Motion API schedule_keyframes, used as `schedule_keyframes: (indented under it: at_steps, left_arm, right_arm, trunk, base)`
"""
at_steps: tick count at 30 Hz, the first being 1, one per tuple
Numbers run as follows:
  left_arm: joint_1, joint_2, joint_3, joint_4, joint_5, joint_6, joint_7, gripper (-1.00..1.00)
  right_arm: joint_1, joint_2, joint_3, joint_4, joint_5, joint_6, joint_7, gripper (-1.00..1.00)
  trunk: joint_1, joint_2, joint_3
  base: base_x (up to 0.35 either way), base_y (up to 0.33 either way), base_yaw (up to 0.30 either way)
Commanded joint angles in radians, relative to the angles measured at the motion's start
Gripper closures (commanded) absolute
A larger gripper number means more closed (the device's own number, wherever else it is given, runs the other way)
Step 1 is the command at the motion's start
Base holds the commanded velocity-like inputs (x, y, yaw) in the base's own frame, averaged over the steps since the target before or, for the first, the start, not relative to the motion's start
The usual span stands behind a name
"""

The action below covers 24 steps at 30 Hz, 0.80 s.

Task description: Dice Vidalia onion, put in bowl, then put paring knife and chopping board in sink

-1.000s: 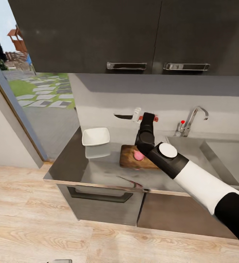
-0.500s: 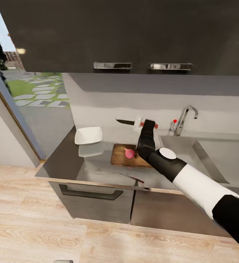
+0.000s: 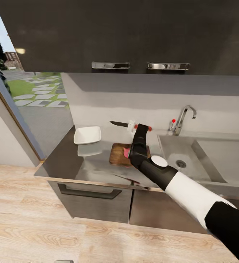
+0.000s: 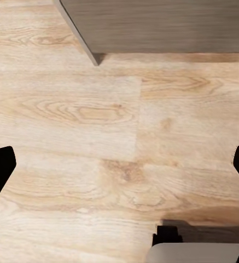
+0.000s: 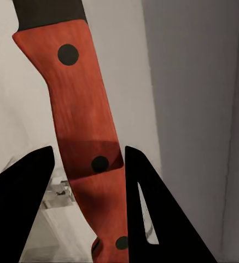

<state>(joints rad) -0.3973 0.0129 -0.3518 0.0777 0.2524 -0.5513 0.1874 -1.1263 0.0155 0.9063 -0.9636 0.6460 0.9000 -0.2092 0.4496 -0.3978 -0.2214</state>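
Holding the paring knife [image 3: 128, 125] up above the chopping board [image 3: 120, 154], the right end effector [image 3: 139, 128] has its two dark fingers [image 5: 21, 203] closed on either side of the red handle, with the short dark blade pointing out toward the robot's left, roughly level. In the right wrist view the handle [image 5: 83, 126] runs straight between the fingers and looks firmly pinched, though the exact contact on the pads is hard to make out.

By my reading, the first step is done: the Vidalia onion [image 3: 126, 152] sits whole on the board, a pink ball partly hidden behind the forearm, and the sink [image 3: 192, 160] basin shows bare steel and its round drain. The knife is in hand, so the dicing is what comes next, and no cut shows yet. The white bowl [image 3: 87, 135] stands on the counter [image 3: 66, 160] just beside the board on the robot's left, with nothing visible in it. Filling it, and then moving knife and board into the sink, are all left to do.

The left end effector [image 4: 119, 164] hangs over the wooden floor [image 4: 70, 109], fingers spread wide, holding nothing.
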Motion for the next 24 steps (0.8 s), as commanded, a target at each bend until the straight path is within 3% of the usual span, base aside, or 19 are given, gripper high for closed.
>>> schedule_keyframes:
  at_steps: [1, 6, 13, 24]
  left_arm:
    - [-0.001, -0.001, -0.009, 0.004, 0.005, -0.006, 0.002, -1.0]
    - [-0.001, -0.001, -0.009, 0.004, 0.005, -0.006, 0.001, -1.0]
    - [-0.001, -0.001, -0.009, 0.004, 0.006, -0.006, 0.001, -1.0]
    - [-0.001, -0.001, -0.009, 0.004, 0.006, -0.006, 0.002, -1.0]
  right_arm:
    - [0.016, 0.003, 0.015, 0.008, -0.001, 0.005, -0.033, 1.0]
    - [0.046, 0.007, 0.05, 0.021, -0.003, 0.003, -0.073, 1.0]
    - [0.051, 0.009, 0.056, 0.023, -0.004, 0.002, -0.079, 1.0]
    - [0.052, 0.009, 0.057, 0.025, -0.007, -0.005, -0.075, 1.0]
  trunk:
    - [0.0, -0.002, -0.002]
    - [0.0, -0.002, -0.002]
    - [0.0, -0.002, -0.002]
    - [0.0, -0.002, -0.002]
  base:
    - [-0.112, -0.187, 0.0]
    - [-0.137, -0.219, 0.0]
    - [-0.142, -0.232, 0.0]
    - [-0.021, -0.042, 0.0]
